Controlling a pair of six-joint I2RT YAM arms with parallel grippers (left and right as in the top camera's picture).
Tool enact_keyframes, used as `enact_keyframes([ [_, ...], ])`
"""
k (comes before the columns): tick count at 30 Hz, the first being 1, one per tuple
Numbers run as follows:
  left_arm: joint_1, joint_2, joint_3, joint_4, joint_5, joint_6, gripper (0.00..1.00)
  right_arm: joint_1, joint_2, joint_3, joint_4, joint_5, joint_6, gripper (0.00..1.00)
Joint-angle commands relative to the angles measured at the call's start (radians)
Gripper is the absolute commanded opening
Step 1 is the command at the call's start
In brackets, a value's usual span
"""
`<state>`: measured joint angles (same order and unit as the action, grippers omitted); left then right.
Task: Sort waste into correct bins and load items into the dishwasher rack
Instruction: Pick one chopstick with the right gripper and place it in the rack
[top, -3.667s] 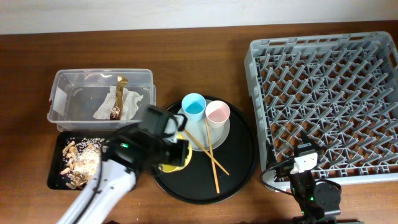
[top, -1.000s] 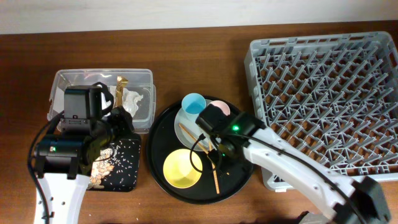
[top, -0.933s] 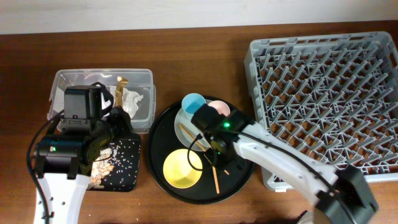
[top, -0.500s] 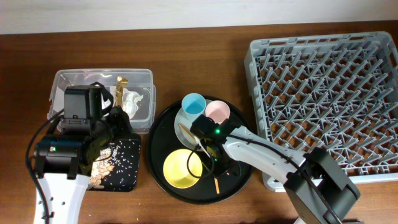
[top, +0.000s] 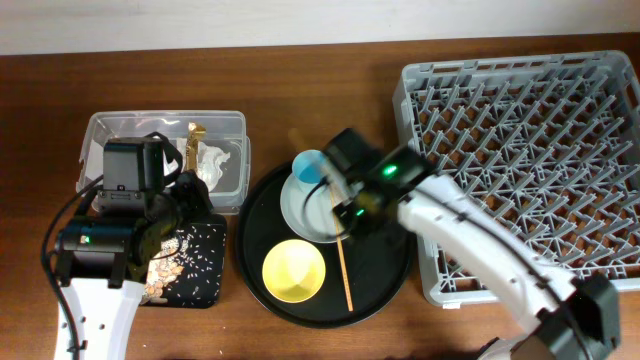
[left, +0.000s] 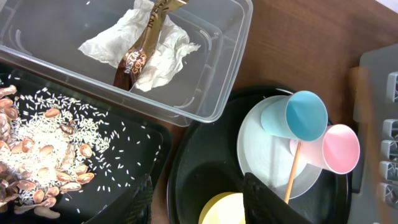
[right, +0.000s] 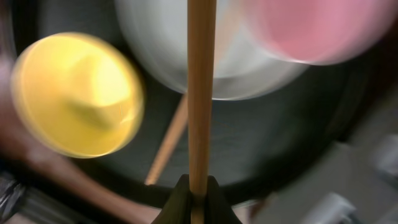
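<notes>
My right gripper (right: 196, 194) is shut on one wooden chopstick (right: 201, 93) and holds it above the round black tray (top: 385, 265). In the overhead view this gripper (top: 345, 205) hovers over the pale plate (top: 305, 210), and its arm hides the pink cup. The second chopstick (top: 343, 270) lies on the tray beside the yellow bowl (top: 293, 271). On the plate stand the blue cup (left: 305, 115) and the pink cup (left: 341, 148). My left gripper (left: 205, 208) is open with nothing between its fingers, above the place where the black bin (left: 124, 162) and the clear tub meet.
The clear tub (top: 100, 125) holds white tissue (left: 158, 53) and a gold foil wrapper (left: 140, 46). Rice and brown food scraps (left: 37, 140) lie in the shallow black bin. The grey dishwasher rack (top: 520, 70) fills the right side, with bare pegs.
My right gripper has shut on one chopstick and lifted it up off the round tray, moving back toward the cups. The left arm has risen and moved to the left.
</notes>
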<state>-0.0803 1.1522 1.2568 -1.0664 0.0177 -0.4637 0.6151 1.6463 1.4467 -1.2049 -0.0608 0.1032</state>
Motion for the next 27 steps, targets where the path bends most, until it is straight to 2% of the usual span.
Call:
enact_keyframes([
  [1,-0.004,0.000,-0.003,-0.001,-0.014,0.013,0.46,-0.193,-0.029,0.020,-0.018,0.055,-0.063,0.04],
  [2,-0.004,0.000,-0.003,-0.001,-0.014,0.013,0.46,-0.320,-0.029,0.019,-0.008,0.055,-0.139,0.04],
  [5,-0.004,0.000,-0.003,-0.001,-0.014,0.013,0.46,-0.516,-0.024,0.018,0.068,0.053,-0.171,0.04],
  [9,-0.004,0.000,-0.023,-0.001,-0.014,0.013,0.47,-0.623,0.018,0.016,0.072,0.055,-0.171,0.04],
  [12,-0.004,0.000,-0.026,-0.002,-0.014,0.013,0.46,-0.623,0.067,0.016,0.072,0.055,-0.175,0.04],
  [13,-0.004,0.000,-0.026,-0.001,-0.015,0.013,0.46,-0.623,0.081,0.016,0.068,0.056,-0.175,0.11],
  [14,-0.004,0.000,-0.026,-0.001,-0.015,0.013,0.46,-0.623,0.089,0.016,0.067,0.055,-0.175,0.23],
  [16,-0.004,0.000,-0.026,-0.001,-0.015,0.013,0.47,-0.623,0.093,0.016,0.060,0.058,-0.174,0.28],
  [18,-0.004,0.000,-0.026,-0.001,-0.015,0.013,0.47,-0.622,0.093,0.016,0.055,0.051,-0.165,0.28],
  [19,-0.004,0.000,-0.026,0.000,-0.015,0.013,0.47,-0.622,0.093,0.016,0.049,-0.008,-0.117,0.30],
  [21,-0.004,0.000,-0.026,0.005,-0.015,0.013,0.47,-0.618,0.093,0.016,-0.047,-0.469,-0.110,0.31],
  [22,-0.004,0.000,-0.026,0.007,-0.015,0.013,0.47,-0.607,0.093,0.016,-0.077,-0.528,-0.110,0.33],
  [26,-0.004,0.000,-0.026,0.010,-0.045,0.013,0.51,-0.396,0.093,0.016,-0.121,-0.547,-0.102,0.33],
  [27,-0.004,0.000,-0.026,0.010,-0.060,0.013,0.52,-0.309,0.093,0.016,-0.121,-0.502,-0.038,0.34],
])
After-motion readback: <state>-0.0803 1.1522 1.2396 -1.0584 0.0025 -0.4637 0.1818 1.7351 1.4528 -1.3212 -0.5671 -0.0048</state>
